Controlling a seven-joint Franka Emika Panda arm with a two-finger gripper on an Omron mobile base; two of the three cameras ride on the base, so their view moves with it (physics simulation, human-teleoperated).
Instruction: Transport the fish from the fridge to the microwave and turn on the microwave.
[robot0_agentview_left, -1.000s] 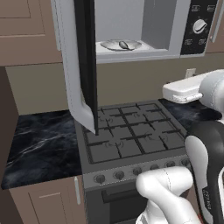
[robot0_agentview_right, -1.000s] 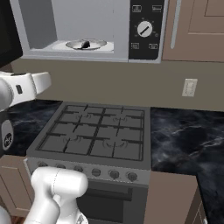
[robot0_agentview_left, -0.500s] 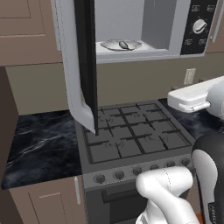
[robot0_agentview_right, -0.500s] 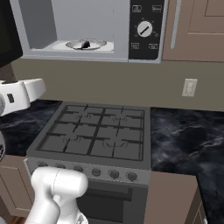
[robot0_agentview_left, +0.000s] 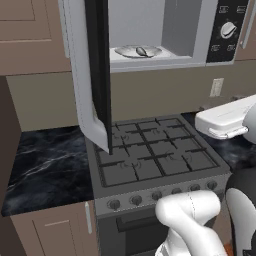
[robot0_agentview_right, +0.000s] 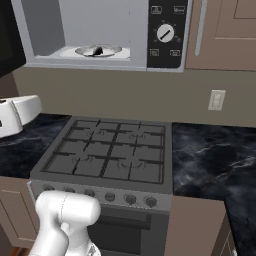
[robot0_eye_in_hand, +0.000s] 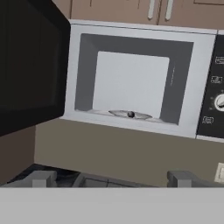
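The microwave (robot0_agentview_left: 165, 35) hangs on the wall above the gas stove (robot0_agentview_left: 150, 160), its black glass door (robot0_agentview_left: 97, 75) swung wide open toward the left. Inside the grey cavity a shallow glass turntable (robot0_agentview_left: 138, 51) rests on the floor of the oven. The fish (robot0_agentview_left: 142, 51) lies on this turntable, near its middle, as a small dark elongated shape; from the right base view it (robot0_agentview_right: 98, 50) appears as a dark spot on the dish, and from the hand view (robot0_eye_in_hand: 130, 114) as a dark dot at the centre of the disc. The control panel (robot0_agentview_right: 166, 34) with its round knob (robot0_agentview_right: 165, 33) stands at the right side of the microwave frame.

The white forearm of the robot (robot0_agentview_left: 225, 117) reaches across the right side of the left base view, level with the stove top and well below the microwave opening. In the hand view the two dark finger tips (robot0_eye_in_hand: 40, 178) rise at the bottom edge, far apart, with nothing between them: the jaws are released and hold nothing. They point toward the wall beneath the open cavity.

The stove carries grey burner grates and a row of knobs (robot0_agentview_right: 131, 199) along its front. Dark marbled counter (robot0_agentview_left: 45, 165) lies on either side of it. A wall socket (robot0_agentview_right: 216, 100) sits on the beige backsplash to the right, beneath brown cabinets (robot0_agentview_right: 230, 30).
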